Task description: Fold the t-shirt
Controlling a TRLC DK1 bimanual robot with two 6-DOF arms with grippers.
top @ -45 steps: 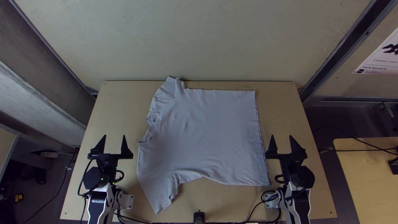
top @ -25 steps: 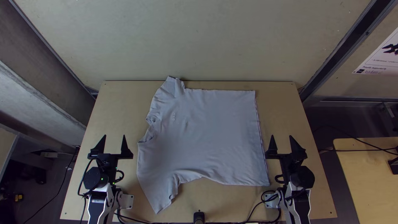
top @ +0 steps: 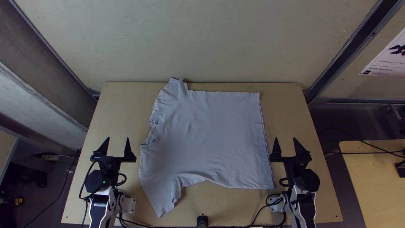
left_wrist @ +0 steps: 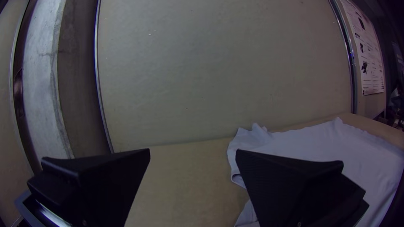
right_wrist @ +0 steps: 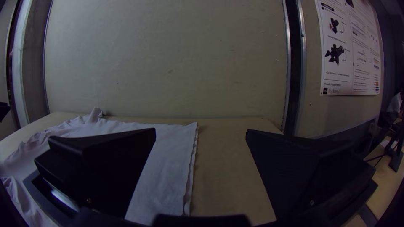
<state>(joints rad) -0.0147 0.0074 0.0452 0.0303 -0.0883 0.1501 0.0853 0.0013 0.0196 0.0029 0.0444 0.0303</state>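
A pale grey-white t-shirt lies spread on the table, its collar and sleeves toward the left and its straight hem toward the right. One sleeve points at the far edge, the other at the near edge. Left of the shirt, my left gripper stands open, apart from the cloth. My right gripper is open just right of the hem. In the left wrist view, the left gripper has nothing between its fingers, with the shirt beyond one of them. The right gripper holds nothing; the shirt's hem side lies beyond it.
The light wooden table has bare strips on both sides of the shirt. A pale wall panel rises at its far edge. Black cables run along the near edge, by a small black post. Another wooden table stands to the right.
My left gripper has shifted very slightly to the right, and my right gripper very slightly to the left. The shirt lies as before.
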